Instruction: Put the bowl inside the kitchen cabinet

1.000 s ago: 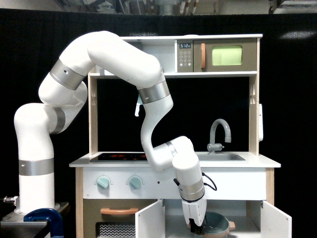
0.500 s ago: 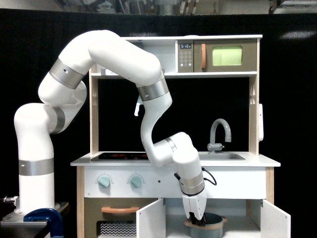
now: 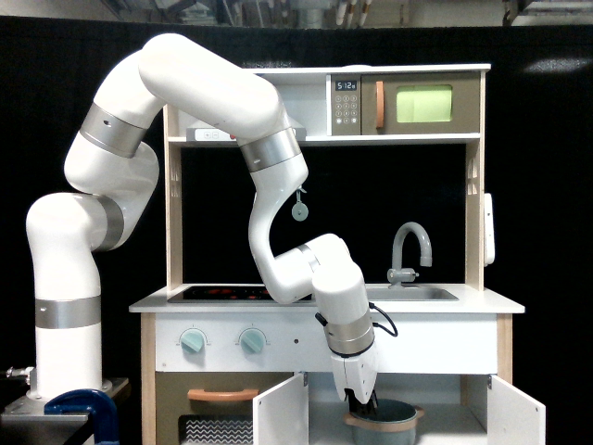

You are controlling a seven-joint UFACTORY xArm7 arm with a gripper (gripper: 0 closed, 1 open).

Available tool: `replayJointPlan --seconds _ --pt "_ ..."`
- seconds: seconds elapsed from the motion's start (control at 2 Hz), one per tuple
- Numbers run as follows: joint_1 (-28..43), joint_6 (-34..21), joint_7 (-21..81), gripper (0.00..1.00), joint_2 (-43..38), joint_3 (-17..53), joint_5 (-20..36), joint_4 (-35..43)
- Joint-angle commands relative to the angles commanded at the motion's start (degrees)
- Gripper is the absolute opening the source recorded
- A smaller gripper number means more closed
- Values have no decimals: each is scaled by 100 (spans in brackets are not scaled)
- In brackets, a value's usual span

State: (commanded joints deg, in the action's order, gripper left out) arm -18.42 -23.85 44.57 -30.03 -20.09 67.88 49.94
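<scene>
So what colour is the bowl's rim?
Tan, like wood, on the grey-blue bowl; the exterior view shows it, the only one there is.

My arm: glossy white plastic shells, brushed metal joint bands. Bowl: matt grey-blue, tan wooden rim. Kitchen cabinet doors: smooth white, I'd say painted wood. Faucet: matt grey.

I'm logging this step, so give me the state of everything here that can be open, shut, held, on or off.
hand: pointing down at the bowl's rim, fingertips hidden, grip unclear
bowl: upright, in the cabinet opening
kitchen cabinet: both doors swung open
microwave: door shut
oven door: shut
faucet: no water seen
</scene>
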Motion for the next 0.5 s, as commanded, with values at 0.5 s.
replayJointPlan --seconds 0.5 --pt "-826 -2764 -1674 0 3103 1049 -2216 -701"
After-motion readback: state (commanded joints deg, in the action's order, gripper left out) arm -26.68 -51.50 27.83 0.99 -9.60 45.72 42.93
